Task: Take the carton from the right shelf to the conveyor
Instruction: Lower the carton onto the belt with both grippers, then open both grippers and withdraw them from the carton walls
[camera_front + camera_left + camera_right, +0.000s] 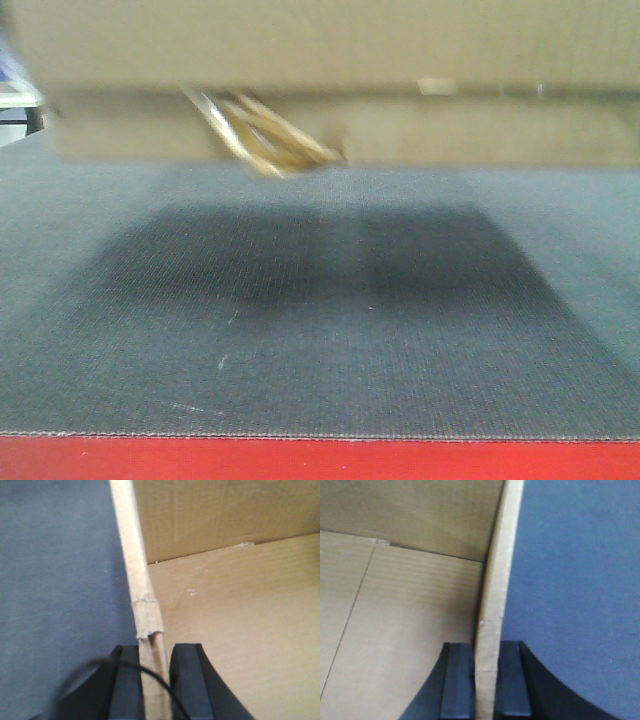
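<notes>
While the carton [400,60], plain brown corrugated cardboard, blurs across the top of the front view, a glossy tan tape scrap [265,140] hangs from it left of centre. Below it lies the conveyor [320,330], woven grey-blue, with a red strip [320,460] along the bottom edge and a dark shadow [330,250]. The left gripper [155,652] is clenched on one creased upright wall. The right gripper [485,650] is clenched on the opposite wall.

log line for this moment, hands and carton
carton: held above conveyor, not yet released | left hand: shut on carton wall | right hand: shut on opposite wall
</notes>
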You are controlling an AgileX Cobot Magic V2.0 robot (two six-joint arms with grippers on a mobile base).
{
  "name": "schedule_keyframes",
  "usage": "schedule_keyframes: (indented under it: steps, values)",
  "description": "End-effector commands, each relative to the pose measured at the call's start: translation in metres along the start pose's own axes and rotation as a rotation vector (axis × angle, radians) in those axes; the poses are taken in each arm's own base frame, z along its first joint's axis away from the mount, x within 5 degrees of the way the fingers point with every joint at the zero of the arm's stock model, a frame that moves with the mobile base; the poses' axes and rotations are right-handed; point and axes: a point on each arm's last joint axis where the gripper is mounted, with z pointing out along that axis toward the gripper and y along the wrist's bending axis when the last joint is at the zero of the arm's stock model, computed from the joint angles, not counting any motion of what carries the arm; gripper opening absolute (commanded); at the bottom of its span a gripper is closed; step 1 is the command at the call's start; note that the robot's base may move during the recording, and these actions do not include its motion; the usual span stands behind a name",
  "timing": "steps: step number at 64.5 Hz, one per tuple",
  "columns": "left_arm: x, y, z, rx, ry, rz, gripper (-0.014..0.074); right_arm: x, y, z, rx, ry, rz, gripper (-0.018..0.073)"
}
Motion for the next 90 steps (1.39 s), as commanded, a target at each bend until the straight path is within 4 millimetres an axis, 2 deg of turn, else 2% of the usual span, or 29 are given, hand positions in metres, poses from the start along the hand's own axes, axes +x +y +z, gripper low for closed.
schedule_keyframes:
  steps: [1,10,18,22,26,29,38,42,46,52,58,64,70,72,74,80,84,90]
  values:
    - [-0.008,-0.024,0.017,0.132,-0.085,-0.008,-0.0017,-0.012,0.003,0.024,-0.041,-0.061,0.005,-0.0067]
    - [-0.008,-0.034,0.046,0.158,-0.087,-0.016,-0.0017,-0.015,-0.006,0.060,-0.013,-0.040,0.025,-0.0067]
    - [-0.007,-0.030,0.069,0.167,-0.072,-0.059,-0.0013,-0.016,-0.015,0.078,0.006,-0.031,0.042,-0.0067]
    - [-0.007,-0.027,0.078,0.161,-0.068,-0.070,0.0026,-0.015,-0.020,0.085,0.017,-0.017,0.050,-0.0057]
    - [-0.006,-0.022,0.085,0.154,-0.057,-0.087,0.0102,-0.014,-0.023,0.088,0.023,-0.003,0.055,0.0034]
    - [-0.005,-0.020,0.089,0.150,-0.051,-0.095,0.0195,-0.014,-0.024,0.088,0.025,-0.003,0.056,0.0141]
    - [-0.006,-0.017,0.091,0.150,-0.059,-0.108,0.0462,-0.014,-0.024,0.088,0.026,-0.003,0.058,0.0580]
    - [-0.007,-0.017,0.091,0.151,-0.061,-0.108,0.0552,-0.014,-0.024,0.088,0.026,-0.003,0.058,0.0570]
    - [-0.007,-0.016,0.089,0.150,-0.063,-0.109,0.0596,-0.015,-0.025,0.083,0.025,-0.013,0.059,0.0570]
    - [-0.010,-0.014,0.081,0.152,-0.078,-0.114,0.0596,-0.017,-0.026,0.071,0.023,-0.039,0.061,0.0570]
    - [-0.016,-0.007,0.059,0.159,-0.126,-0.107,0.0561,-0.019,-0.029,0.048,0.023,-0.076,0.069,0.0559]
    - [-0.023,0.008,0.028,0.163,-0.184,-0.081,0.0467,-0.017,-0.036,0.022,0.037,-0.095,0.080,0.0475]
    - [-0.023,0.025,0.002,0.172,-0.204,-0.042,0.0327,-0.010,-0.046,-0.003,0.080,-0.083,0.084,0.0286]
    - [-0.021,0.031,-0.004,0.174,-0.205,-0.035,0.0270,-0.006,-0.052,-0.011,0.100,-0.079,0.089,0.0198]
    - [-0.018,0.038,-0.009,0.177,-0.208,-0.045,0.0223,-0.003,-0.056,-0.017,0.116,-0.081,0.096,0.0109]
    - [-0.007,0.064,-0.024,0.163,-0.233,-0.119,0.0069,0.011,-0.070,-0.032,0.147,-0.090,0.124,-0.0078]
    - [0.006,0.079,-0.029,0.131,-0.246,-0.155,-0.0034,0.024,-0.078,-0.040,0.165,-0.100,0.141,-0.0071]
    - [0.031,0.099,-0.030,0.068,-0.240,-0.192,-0.0006,0.047,-0.089,-0.048,0.197,-0.117,0.168,-0.0069]
